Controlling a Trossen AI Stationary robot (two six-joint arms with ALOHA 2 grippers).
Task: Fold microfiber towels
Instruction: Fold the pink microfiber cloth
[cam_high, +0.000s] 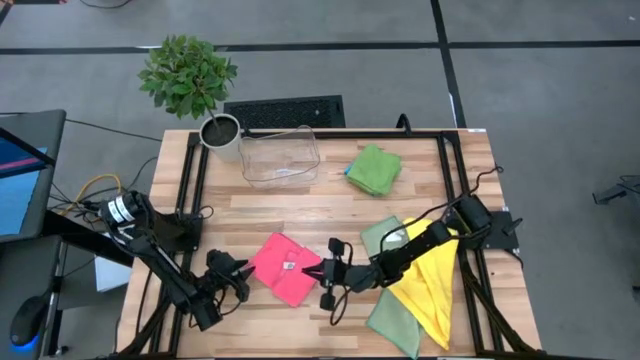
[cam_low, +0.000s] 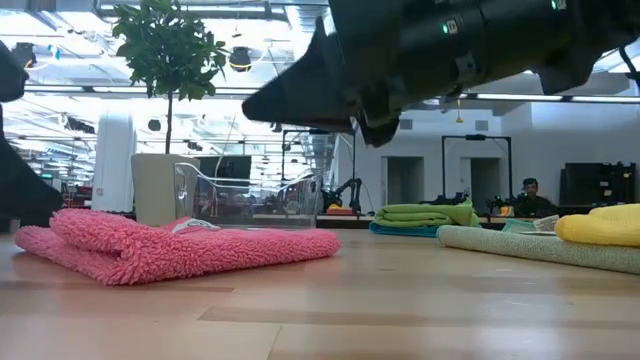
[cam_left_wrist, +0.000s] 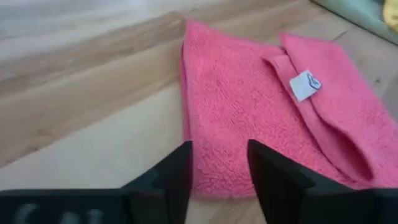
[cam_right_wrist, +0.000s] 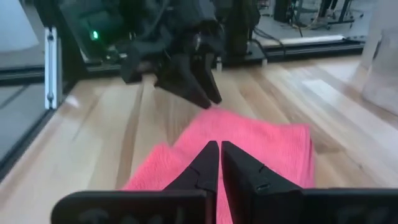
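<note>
A pink microfiber towel (cam_high: 285, 268) lies folded on the wooden table near its front edge, with a small white tag (cam_left_wrist: 305, 85) on top. My left gripper (cam_high: 238, 277) stands open just off the towel's left edge, its fingers (cam_left_wrist: 176, 168) apart with nothing between them. My right gripper (cam_high: 325, 276) is shut and hovers above the towel's right edge (cam_right_wrist: 219, 155), well clear of the table (cam_low: 255, 105). A folded bright green towel (cam_high: 374, 168) rests on a blue one at the far right. A yellow towel (cam_high: 430, 285) lies over pale sage ones (cam_high: 395, 320) under my right arm.
A clear plastic bin (cam_high: 280, 155) and a potted plant (cam_high: 220, 132) stand at the table's far side. Black frame rails (cam_high: 190, 185) run along the left and right edges. Bare wood (cam_high: 300, 205) lies between the bin and the pink towel.
</note>
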